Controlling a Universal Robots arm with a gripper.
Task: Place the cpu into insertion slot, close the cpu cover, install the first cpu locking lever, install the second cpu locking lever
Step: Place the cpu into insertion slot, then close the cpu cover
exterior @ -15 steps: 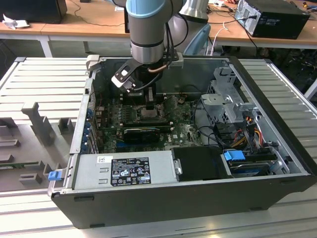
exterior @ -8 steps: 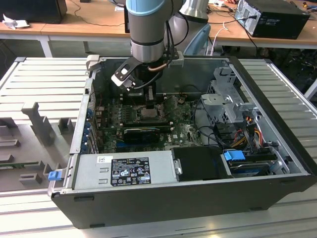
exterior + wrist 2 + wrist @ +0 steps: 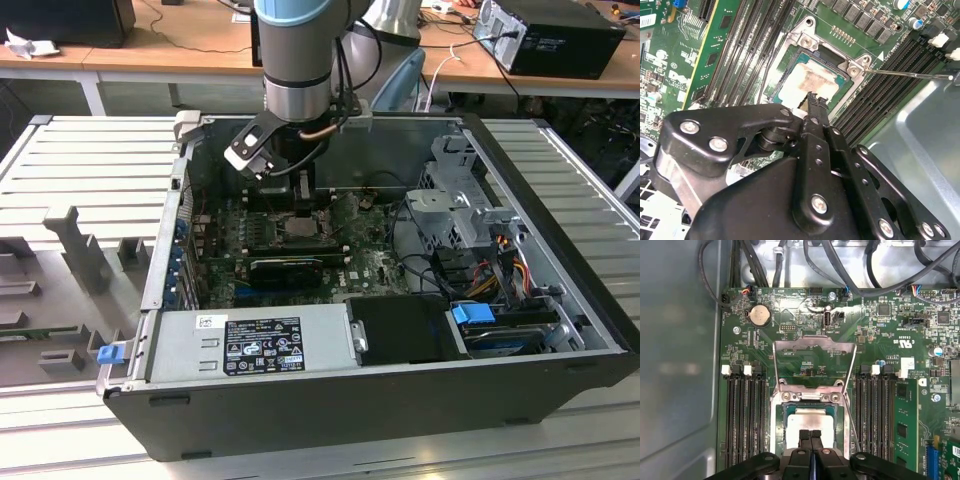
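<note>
A slatted grey worktop (image 3: 90,160) is occupied mid-frame in the exterior view by an open computer case (image 3: 400,390). The pincer (image 3: 810,433), closed on nothing, is poised directly over the cpu (image 3: 812,419) seated in the insertion slot (image 3: 816,51).

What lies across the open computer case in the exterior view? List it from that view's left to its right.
Blue clip → cpu → black box → blue connector.

Cpu (image 3: 812,419) sits in insertion slot (image 3: 788,420), cpu cover (image 3: 815,344) hinged back off it. Memory slots (image 3: 742,415) flank slot both sides. Gripper (image 3: 810,433) right over cpu. Exterior view: power supply (image 3: 255,340) before motherboard (image 3: 375,265), drive cage (image 3: 455,215) on the exterior view's right.
</note>
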